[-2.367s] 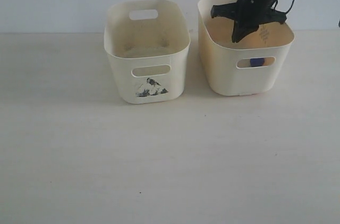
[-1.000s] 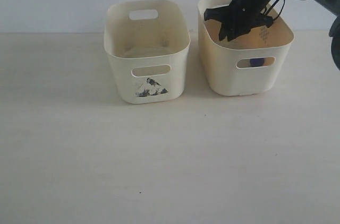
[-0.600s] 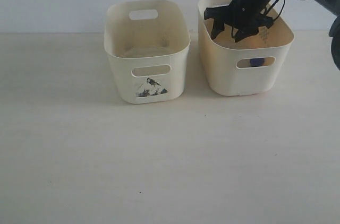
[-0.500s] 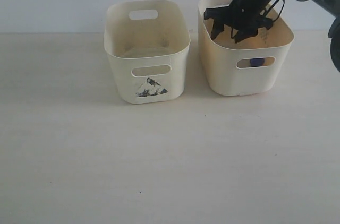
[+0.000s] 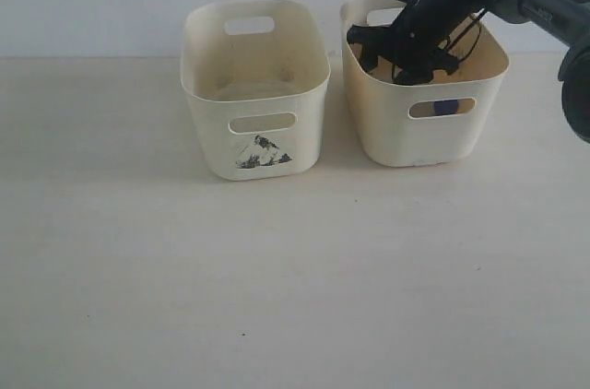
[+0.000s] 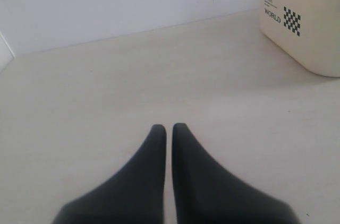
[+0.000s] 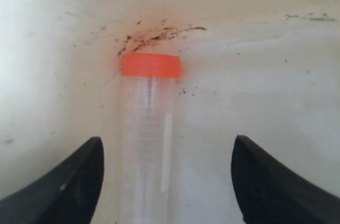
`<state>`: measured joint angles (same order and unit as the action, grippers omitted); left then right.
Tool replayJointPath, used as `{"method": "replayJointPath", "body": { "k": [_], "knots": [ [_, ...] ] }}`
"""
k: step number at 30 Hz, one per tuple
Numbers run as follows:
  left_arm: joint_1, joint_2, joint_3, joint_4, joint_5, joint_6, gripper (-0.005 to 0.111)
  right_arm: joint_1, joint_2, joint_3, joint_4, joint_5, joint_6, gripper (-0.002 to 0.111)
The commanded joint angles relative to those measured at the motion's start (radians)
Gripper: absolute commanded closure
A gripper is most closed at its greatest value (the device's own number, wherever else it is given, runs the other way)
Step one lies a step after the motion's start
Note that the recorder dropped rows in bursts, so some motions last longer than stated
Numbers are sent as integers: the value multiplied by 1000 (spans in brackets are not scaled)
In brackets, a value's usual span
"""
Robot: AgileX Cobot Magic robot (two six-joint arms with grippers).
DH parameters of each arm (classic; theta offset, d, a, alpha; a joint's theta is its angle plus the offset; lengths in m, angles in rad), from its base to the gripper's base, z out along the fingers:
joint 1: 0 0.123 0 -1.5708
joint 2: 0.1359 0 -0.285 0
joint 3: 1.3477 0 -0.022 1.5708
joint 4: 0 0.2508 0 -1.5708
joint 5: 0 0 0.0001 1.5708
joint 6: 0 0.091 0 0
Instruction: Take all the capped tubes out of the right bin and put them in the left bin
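My right gripper (image 5: 398, 59) reaches down inside the yellowish right bin (image 5: 392, 135) with its fingers spread open. In the right wrist view the gripper (image 7: 167, 147) has a clear tube with an orange cap (image 7: 151, 66) lying on the bin floor between its fingers, closer to one finger and untouched. A dark blue cap (image 5: 445, 107) shows through the right bin's front slot. The paler left bin (image 5: 277, 147) with the dark mark stands beside it. My left gripper (image 6: 165, 127) is shut, empty, over bare table.
Dark scuff marks (image 7: 154, 34) streak the bin wall behind the orange cap. In the left wrist view a cream bin wall with a checkered "WORLD" label (image 6: 281, 18) stands a good distance away. A pale wall runs behind the table.
The right gripper has opened wide and sunk lower into the right bin, shifting slightly left. The bins and the blue cap have stayed put.
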<state>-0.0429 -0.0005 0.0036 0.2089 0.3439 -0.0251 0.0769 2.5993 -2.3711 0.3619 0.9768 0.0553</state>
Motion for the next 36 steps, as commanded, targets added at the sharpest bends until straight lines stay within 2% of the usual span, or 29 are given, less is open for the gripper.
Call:
{"method": "replayJointPath", "body": {
  "k": [1,6,8,27,31,36],
  "knots": [
    [-1,0,-4,-3,-4,-10,102,3,38,-2,37,12,-21,43],
    [-1,0,-4,-3,-4,-10,102,3,64,-2,33,6,-38,43],
    [-1,0,-4,-3,-4,-10,102,3,65,-2,33,-7,-38,39],
    [-1,0,-4,-3,-4,-10,102,13,65,-2,63,-16,41,39],
    [-1,0,-4,-3,-4,-10,102,49,65,-2,34,15,-61,39],
    [-1,0,-4,-3,-4,-10,102,55,65,-2,-42,38,-27,40]
  ]
}}
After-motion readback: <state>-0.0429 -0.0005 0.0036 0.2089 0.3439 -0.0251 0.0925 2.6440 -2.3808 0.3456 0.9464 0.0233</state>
